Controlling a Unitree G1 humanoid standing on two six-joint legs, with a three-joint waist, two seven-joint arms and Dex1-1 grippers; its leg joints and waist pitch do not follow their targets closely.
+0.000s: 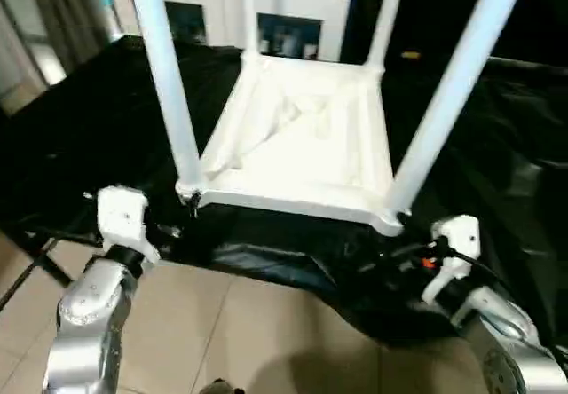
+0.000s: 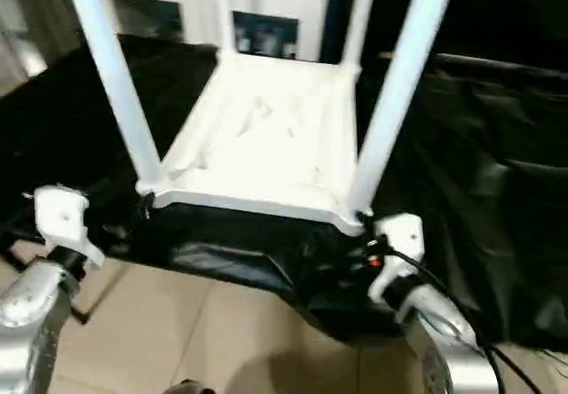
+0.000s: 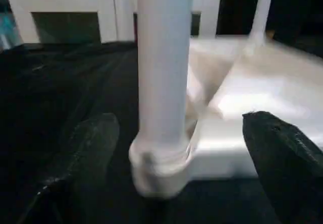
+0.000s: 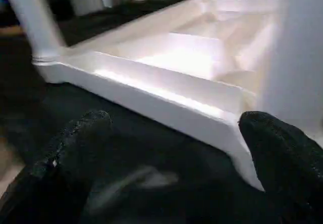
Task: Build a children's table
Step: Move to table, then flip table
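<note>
The white tabletop (image 1: 302, 137) lies upside down on the black drape, ribbed underside up. Four white legs stand upright in its corner sockets: front left leg (image 1: 169, 83), front right leg (image 1: 448, 92), and two back legs (image 1: 248, 12) (image 1: 388, 17). My left gripper (image 3: 176, 158) is open at the table's front left corner, its fingers (image 3: 91, 148) spread wide on either side of the leg base (image 3: 161, 163) without touching it. My right gripper (image 4: 176, 148) is open just before the front right corner (image 4: 237, 128), holding nothing.
The black-draped work table (image 1: 89, 119) ends just in front of the tabletop, and its cloth hangs in folds over the edge. Below lies a tiled floor (image 1: 222, 323). White cabinets (image 1: 293, 3) stand behind. A black cable (image 2: 426, 279) runs along my right wrist.
</note>
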